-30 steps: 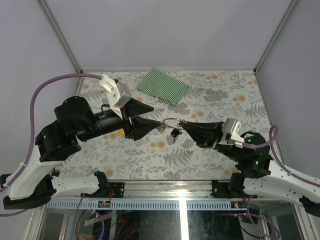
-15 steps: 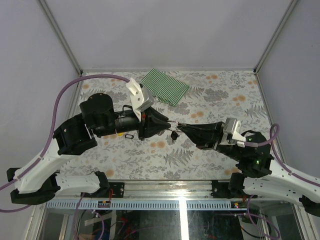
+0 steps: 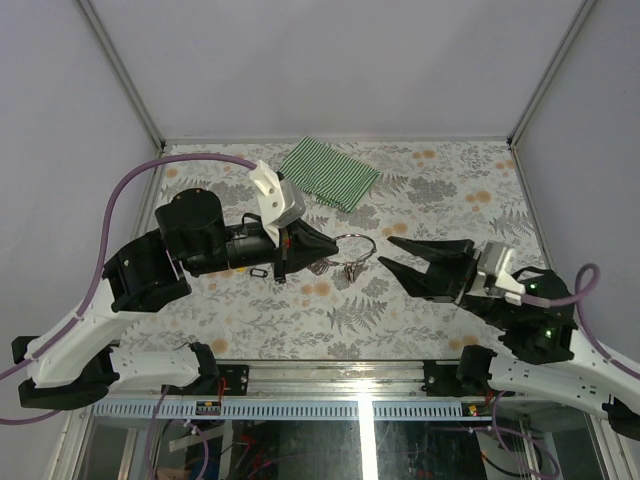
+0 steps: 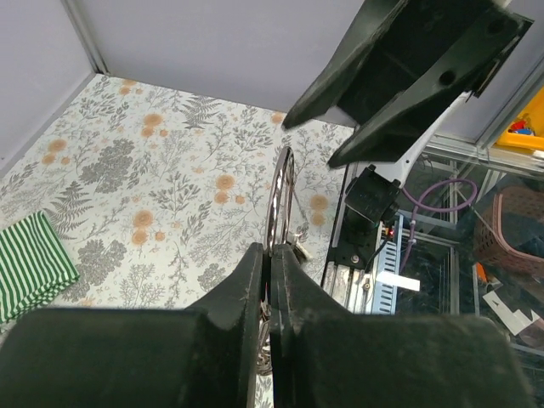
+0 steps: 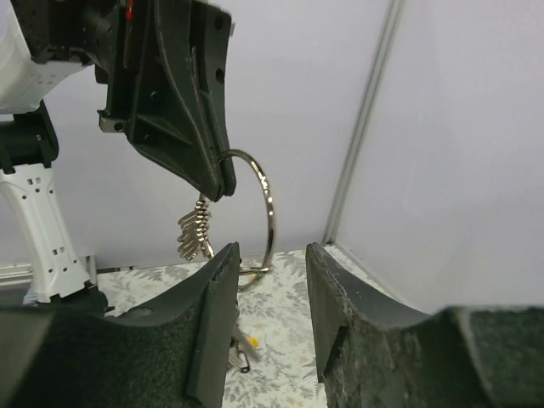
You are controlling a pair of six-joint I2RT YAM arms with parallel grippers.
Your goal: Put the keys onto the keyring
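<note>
Hanging keyring (image 5: 270,212) and keys (image 5: 194,231), pinched by left fingers (image 5: 191,102), striped cloth (image 3: 327,172) beyond

A folded green-and-white striped cloth (image 3: 327,172) lies near the far edge of the floral-patterned surface (image 3: 450,190).

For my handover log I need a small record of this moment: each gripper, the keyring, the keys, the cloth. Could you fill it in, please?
left gripper: shut on keyring
right gripper: open, apart from keyring
keyring: in the air, above table
keys: hanging below left gripper
striped cloth: on table, far side
</note>
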